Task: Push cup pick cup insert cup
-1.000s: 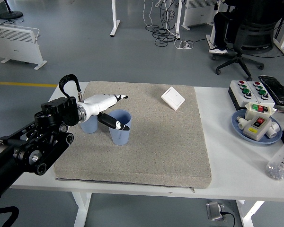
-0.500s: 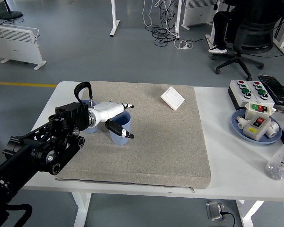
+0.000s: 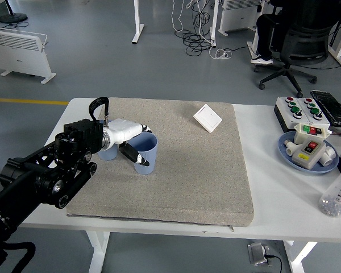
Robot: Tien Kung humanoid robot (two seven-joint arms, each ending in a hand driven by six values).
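A blue cup (image 3: 148, 154) stands on the grey mat (image 3: 187, 170) at its left side, tipped slightly. My left hand (image 3: 134, 142), white with black fingertips, wraps it from the left: the thumb lies across its near side and the fingers (image 3: 142, 129) reach over the far rim. A second blue cup (image 3: 107, 152) stands just left of it, mostly hidden behind my wrist. The right arm is out of view.
A white switch plate (image 3: 207, 118) lies at the mat's far right. At the table's right are a button box (image 3: 300, 108), a blue dish (image 3: 290, 154) holding devices and a clear bottle (image 3: 337, 197). A person sits in an office chair (image 3: 298, 42) far behind.
My left hand's fingers have closed around the blue cup. The hand has shifted slightly left and nearer, and the cup now tips a little.
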